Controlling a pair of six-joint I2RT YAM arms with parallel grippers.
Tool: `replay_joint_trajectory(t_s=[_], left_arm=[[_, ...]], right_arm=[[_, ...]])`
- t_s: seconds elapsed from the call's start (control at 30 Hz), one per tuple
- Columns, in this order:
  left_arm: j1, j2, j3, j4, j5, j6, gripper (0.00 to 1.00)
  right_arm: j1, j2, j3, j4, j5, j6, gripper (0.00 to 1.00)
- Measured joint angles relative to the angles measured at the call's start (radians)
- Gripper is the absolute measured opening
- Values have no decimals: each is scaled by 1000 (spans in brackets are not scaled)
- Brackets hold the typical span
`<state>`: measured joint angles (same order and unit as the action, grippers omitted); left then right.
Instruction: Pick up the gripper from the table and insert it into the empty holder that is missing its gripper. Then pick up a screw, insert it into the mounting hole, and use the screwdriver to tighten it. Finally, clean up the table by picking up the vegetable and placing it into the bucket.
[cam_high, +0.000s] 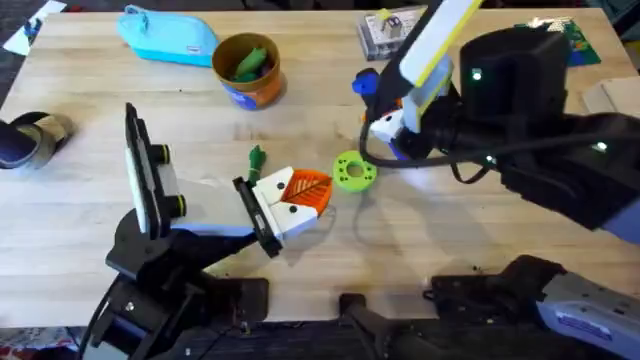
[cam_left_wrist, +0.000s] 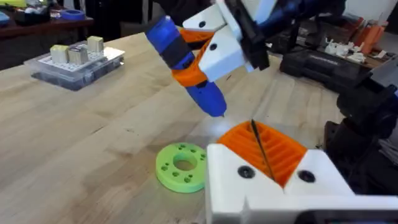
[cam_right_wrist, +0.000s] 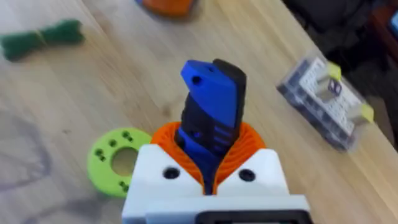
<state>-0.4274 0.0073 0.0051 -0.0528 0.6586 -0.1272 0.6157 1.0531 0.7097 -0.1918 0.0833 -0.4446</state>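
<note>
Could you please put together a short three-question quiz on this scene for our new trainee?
1. True or false: the right gripper is shut on the bright-blue cylindrical screwdriver.
2. What already lies inside the small round orange bucket? A) a screw B) a green vegetable C) the lime-green ring
3. Fill in: the flat lime-green plastic ring lies on the wooden table just beyond the tips of the ____ gripper.

Key: 1 true; 2 B; 3 left.
</note>
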Motion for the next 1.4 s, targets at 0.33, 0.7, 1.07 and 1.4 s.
replay_joint_trajectory(t_s=[0.33,0.7,1.07,1.4], left_arm=[[0,0,0,0,0,0,12],[0,0,0,0,0,0,12],[0,0,0,0,0,0,12],[0,0,0,0,0,0,12]], right_arm=[[-105,143,0,-21,26,-95,45],[-175,352,0,12,28,-583,44],[-174,426,24,44,5,-645,939],[-171,358,96,-105,9,-368,995]])
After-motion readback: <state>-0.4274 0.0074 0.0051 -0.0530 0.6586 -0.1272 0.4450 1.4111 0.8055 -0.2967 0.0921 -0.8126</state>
